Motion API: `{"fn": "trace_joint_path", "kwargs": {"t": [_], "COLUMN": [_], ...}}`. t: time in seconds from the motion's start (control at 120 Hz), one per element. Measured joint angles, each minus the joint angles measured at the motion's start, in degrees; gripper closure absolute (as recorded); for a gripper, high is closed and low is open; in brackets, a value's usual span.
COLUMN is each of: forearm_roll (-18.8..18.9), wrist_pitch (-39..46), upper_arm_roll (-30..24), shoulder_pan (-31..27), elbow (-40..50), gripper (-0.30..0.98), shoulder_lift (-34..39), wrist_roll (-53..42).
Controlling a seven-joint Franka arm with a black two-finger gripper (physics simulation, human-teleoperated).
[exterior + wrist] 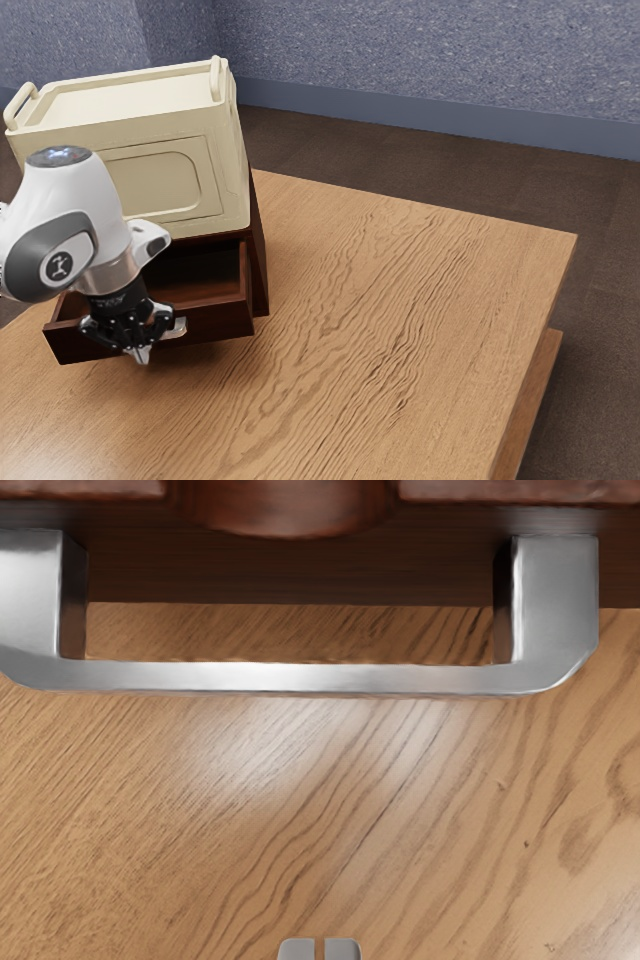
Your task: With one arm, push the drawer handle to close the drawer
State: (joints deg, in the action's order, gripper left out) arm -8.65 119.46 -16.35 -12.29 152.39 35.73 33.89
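I'm holding my gripper (141, 354) just in front of the handle (320, 677), fingers drawn together on nothing, presumably for pushing. The wrist view is revealing the handle's bar and posts; the exterior view is showing the drawer (218, 322) sticking out beneath the cream box (165, 165).

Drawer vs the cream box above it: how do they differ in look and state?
- Color: drawer is dark reddish brown; cream box is pale all over.
- Placement: drawer juts out of its cabinet, open; cream box sits on top of that cabinet.
- Handles: drawer has a metal bar handle on its front; cream box has cream handles at its top ends.

Shared: both look boxy.
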Motion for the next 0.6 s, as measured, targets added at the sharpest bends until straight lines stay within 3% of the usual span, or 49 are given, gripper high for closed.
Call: {"fn": "trace_joint_path", "kwargs": {"t": [0.6], "forearm_roll": [7.8], "wrist_pitch": [15.3], "upper_arm_roll": [0.0], "shoulder_pan": [-5.2], "elbow": [0.0], "gripper": [0.79], "shoulder_lift": [-7.0], "wrist_roll": [1.1]}}
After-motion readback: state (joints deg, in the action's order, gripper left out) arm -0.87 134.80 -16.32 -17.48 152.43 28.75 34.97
